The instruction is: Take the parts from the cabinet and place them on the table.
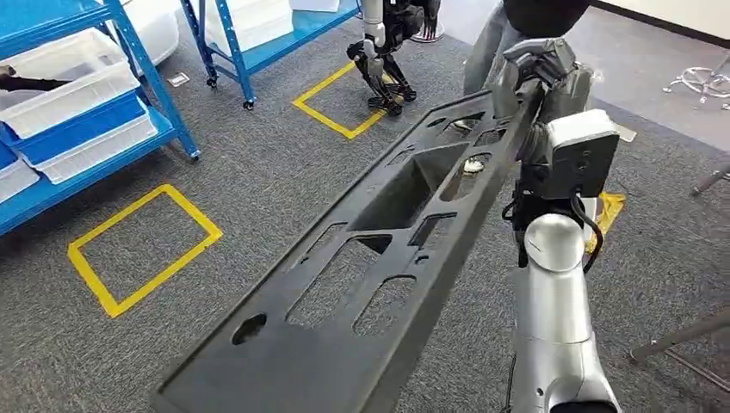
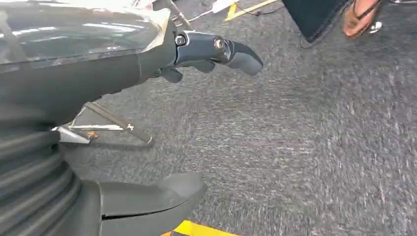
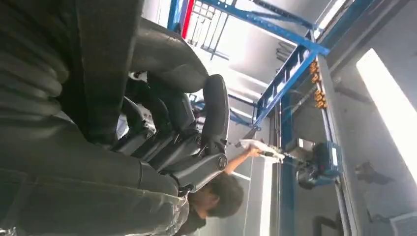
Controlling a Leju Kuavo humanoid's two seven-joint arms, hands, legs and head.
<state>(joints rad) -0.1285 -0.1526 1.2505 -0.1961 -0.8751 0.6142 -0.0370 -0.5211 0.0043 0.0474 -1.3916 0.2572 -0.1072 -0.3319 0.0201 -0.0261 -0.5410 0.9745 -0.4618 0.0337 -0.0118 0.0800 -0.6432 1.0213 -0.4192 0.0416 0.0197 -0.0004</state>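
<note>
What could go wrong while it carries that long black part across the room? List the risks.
1. The long black part juts back and to the left from the right hand gripping its far end, so a turn could swing it into the blue rack.
2. A person stands just past that hand, and another robot is beyond; either might be struck.
3. The left hand is open and away from the part in the left wrist view; only the right hand holds on, so the part may tip.
</note>
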